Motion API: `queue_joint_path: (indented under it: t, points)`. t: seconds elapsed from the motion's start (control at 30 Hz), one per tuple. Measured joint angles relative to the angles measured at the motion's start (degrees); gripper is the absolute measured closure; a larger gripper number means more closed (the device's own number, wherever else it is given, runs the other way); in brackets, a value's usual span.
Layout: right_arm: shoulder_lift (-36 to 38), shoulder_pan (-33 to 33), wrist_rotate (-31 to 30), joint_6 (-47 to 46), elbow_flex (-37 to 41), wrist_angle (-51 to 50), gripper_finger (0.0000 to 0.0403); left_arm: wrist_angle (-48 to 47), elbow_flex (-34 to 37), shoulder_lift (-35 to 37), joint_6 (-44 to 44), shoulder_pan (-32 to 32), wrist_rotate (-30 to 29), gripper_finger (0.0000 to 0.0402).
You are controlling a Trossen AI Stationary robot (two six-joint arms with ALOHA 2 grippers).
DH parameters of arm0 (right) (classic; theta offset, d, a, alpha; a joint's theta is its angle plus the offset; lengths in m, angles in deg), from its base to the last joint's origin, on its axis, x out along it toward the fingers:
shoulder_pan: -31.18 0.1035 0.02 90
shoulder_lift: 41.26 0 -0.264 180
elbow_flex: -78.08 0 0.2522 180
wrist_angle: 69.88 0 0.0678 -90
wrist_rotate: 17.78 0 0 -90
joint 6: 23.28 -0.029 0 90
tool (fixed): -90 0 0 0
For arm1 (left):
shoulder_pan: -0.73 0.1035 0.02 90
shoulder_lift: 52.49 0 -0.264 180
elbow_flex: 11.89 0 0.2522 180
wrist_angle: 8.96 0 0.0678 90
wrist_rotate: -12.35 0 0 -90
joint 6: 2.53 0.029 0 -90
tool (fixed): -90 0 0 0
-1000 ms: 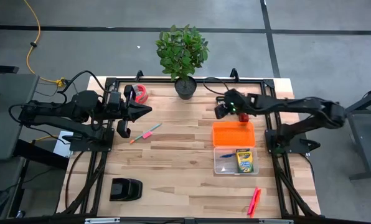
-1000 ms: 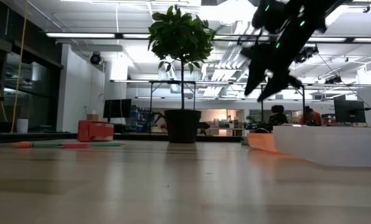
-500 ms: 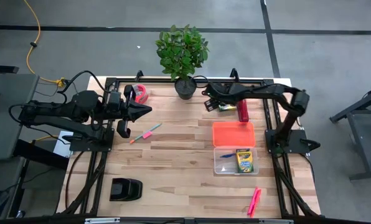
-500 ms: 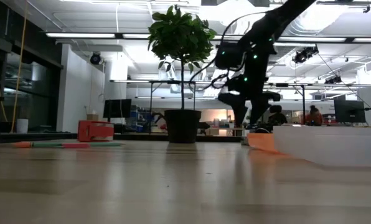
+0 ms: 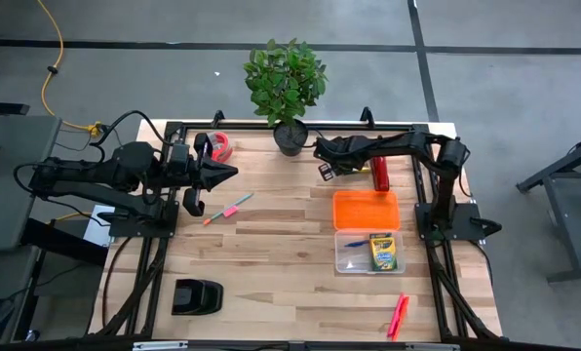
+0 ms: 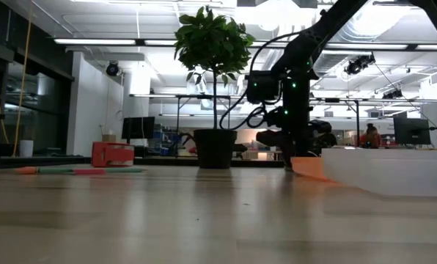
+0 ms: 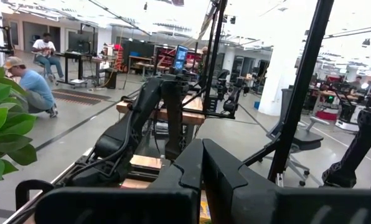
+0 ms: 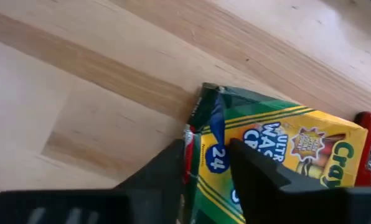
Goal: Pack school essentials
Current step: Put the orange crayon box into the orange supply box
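Yellow-green crayon box (image 8: 279, 155) at upper right of the tabletop (image 5: 281, 244): my right jaws pinch its corner; next, I'd lift.

Crayon box (image 8: 279, 158), right of the frame in the right wrist view: yellow-and-green face reads "ULTRA", partial "WAS", "24" in a blue patch, and "Cra" cut by the frame edge. No other readable text in the remaining views.
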Motion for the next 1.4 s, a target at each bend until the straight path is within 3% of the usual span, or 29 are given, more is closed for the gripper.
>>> queue_joint_path:
  t: [0.23,0.5,0.87,0.97,1.2,1.4]
  points:
    - [0.24,1.04,0.70,0.75,0.00,-0.56,0.0394,-0.02,0.00,0.00,0.00,0.00,0.00,0.0401]
    - [6.37,5.48,0.27,4.84,0.00,-0.47,0.0401,-0.05,0.00,0.00,0.02,0.01,0.00,0.0401]
    - [24.28,14.09,-2.47,12.17,0.04,-2.77,0.0402,-1.85,-0.02,0.00,0.02,0.00,-0.04,0.0401]
    - [30.35,17.84,-1.64,15.58,0.04,-3.67,0.0402,-1.79,-0.02,0.00,0.02,0.00,-0.04,0.0401]
    - [42.62,29.34,6.69,23.52,0.04,-3.37,0.0403,-1.79,-0.02,0.00,1.50,0.02,-0.10,0.0401]
    - [46.74,38.91,6.01,24.90,0.04,1.28,0.0403,-1.77,-0.02,0.00,1.55,0.02,-0.08,0.0401]
